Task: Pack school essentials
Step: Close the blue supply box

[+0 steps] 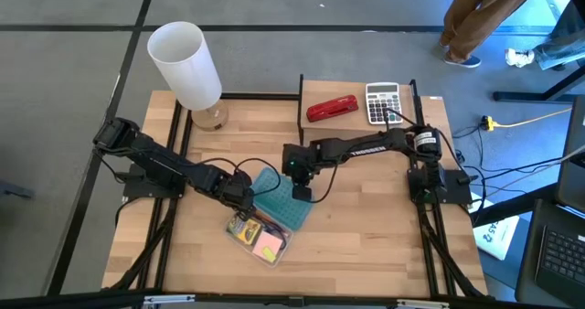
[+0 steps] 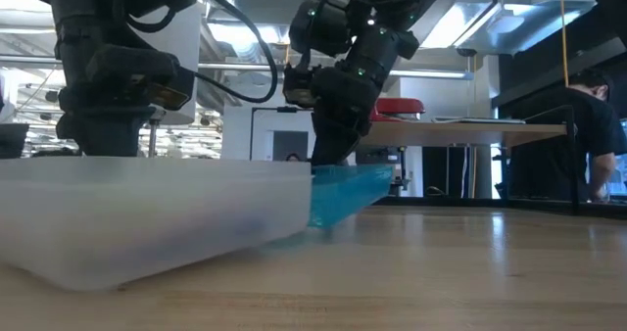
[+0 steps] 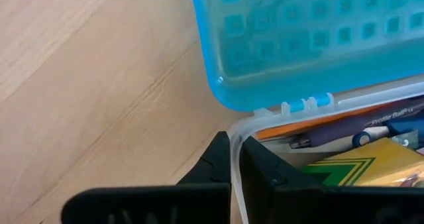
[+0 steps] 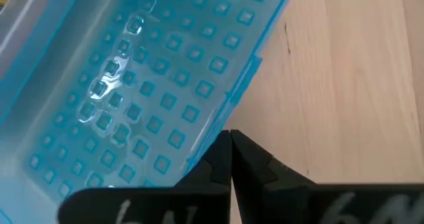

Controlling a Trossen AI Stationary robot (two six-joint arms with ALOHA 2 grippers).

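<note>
Looking down on the desk [image 1: 366, 227], you are seeing the packing itself all but finished: the clear pencil case [image 1: 259, 237] is lying near the middle of the desk with the school essentials [image 1: 258, 236] already inside it. In the left wrist view the green-yellow crayon box [image 3: 351, 168], a dark pen [image 3: 351, 126] and an orange edge beside it are sitting in the case's base, and from above a pink sticky-note pad [image 1: 269, 245] is showing through the open top. No loose supplies are lying on the bare wood around the case.

What is left, as far as you can judge, is closing up. The blue lid [image 1: 283, 202] is hanging open on its hinge, tilted up off the desk on the case's far-right side.

The left gripper [image 1: 243, 199] is sitting at the left end of the case, its fingers closed with the thin clear wall of the case [image 3: 236, 144] caught between the tips, so you are bracing the case with it. The right gripper [image 1: 302, 192] is resting at the lid's outer edge with its fingers pressed together; you cannot tell whether they are pinching the rim or only nudging it.

The red stapler [image 1: 331, 109] and the grey calculator [image 1: 381, 101] are staying on the raised shelf at the far side, well apart from the case, and the white-shaded lamp [image 1: 186, 64] is standing at the far left. A person [image 1: 480, 16] is standing beyond the far right corner.
</note>
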